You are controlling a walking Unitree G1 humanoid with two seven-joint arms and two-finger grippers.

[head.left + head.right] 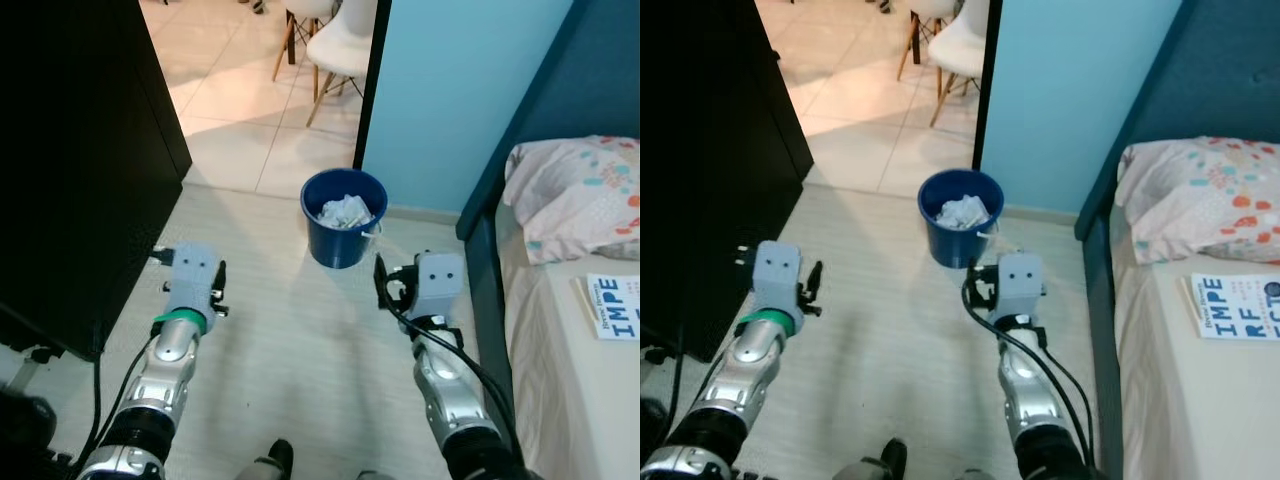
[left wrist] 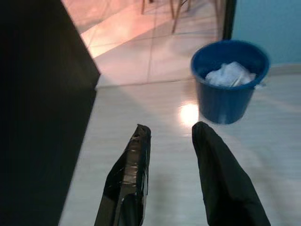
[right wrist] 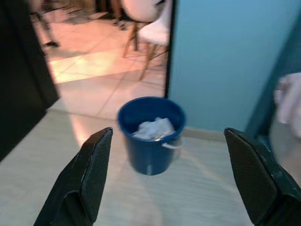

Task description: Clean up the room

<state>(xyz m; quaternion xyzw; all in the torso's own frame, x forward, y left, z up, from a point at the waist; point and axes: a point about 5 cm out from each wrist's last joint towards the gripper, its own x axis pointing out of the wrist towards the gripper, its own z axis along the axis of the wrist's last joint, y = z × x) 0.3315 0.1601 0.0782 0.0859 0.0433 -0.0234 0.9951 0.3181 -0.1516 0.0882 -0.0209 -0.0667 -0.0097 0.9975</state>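
While both arms are reaching forward over the pale floor (image 1: 270,330), the right gripper (image 3: 176,179) is holding its two black fingers spread wide with nothing between them, pointing toward the blue bucket (image 1: 343,215) just beyond it. The left gripper (image 2: 169,141) is hanging at about the same height on the left, its fingers parted by a narrower gap — also empty — and aiming at the floor between the dark cabinet (image 1: 70,170) and the bucket.

The bucket is standing upright on the floor, far of both grippers and nearer the right one, close to the foot of the light blue wall (image 1: 460,90). Crumpled white paper (image 1: 345,211) is lying inside it, below the rim.

Off to the right, a bed (image 1: 560,370) is running along the wall, with a patterned pillow (image 1: 575,195) at its far end and a white book with blue lettering (image 1: 612,306) lying flat on the sheet nearer in. Through the doorway on the far side, a white chair (image 1: 335,45) with wooden legs is standing on tiled flooring.
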